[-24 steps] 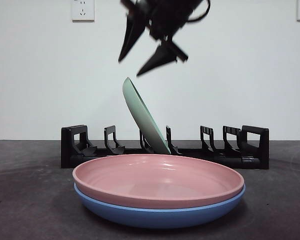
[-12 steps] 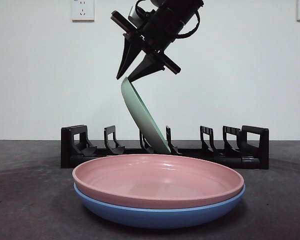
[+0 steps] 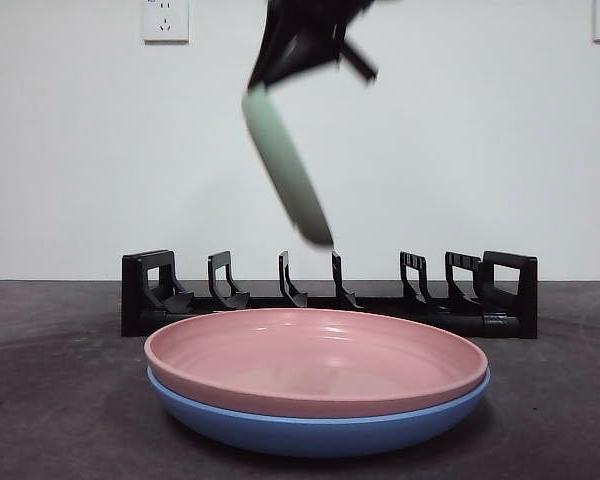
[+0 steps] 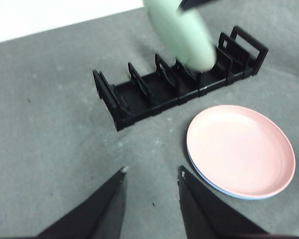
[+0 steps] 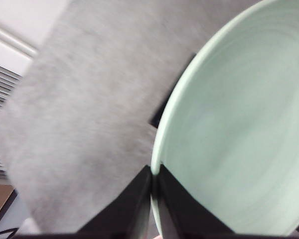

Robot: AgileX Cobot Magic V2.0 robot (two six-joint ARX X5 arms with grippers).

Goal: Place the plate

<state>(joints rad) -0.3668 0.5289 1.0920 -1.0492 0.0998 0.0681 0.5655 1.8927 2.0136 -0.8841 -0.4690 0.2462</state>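
Note:
A pale green plate (image 3: pixel 285 165) hangs tilted in the air above the black slotted rack (image 3: pixel 330 300), clear of its slots. My right gripper (image 3: pixel 267 82) comes down from the top of the front view and is shut on the plate's upper rim. In the right wrist view its jaws (image 5: pixel 153 172) pinch the rim of the green plate (image 5: pixel 239 139). The left wrist view shows the green plate (image 4: pixel 182 32) over the rack (image 4: pixel 174 84). My left gripper (image 4: pixel 152 172) is open with nothing in it, off to the side above the table.
A pink plate (image 3: pixel 315 355) sits stacked on a blue plate (image 3: pixel 320 430) in front of the rack, near the camera. Several rack slots stand free. The pink plate (image 4: pixel 239 149) lies beside the rack in the left wrist view.
The right gripper came down, shut on the green plate's upper rim and lifted it up out of the rack slot. The stacked plates have not moved.

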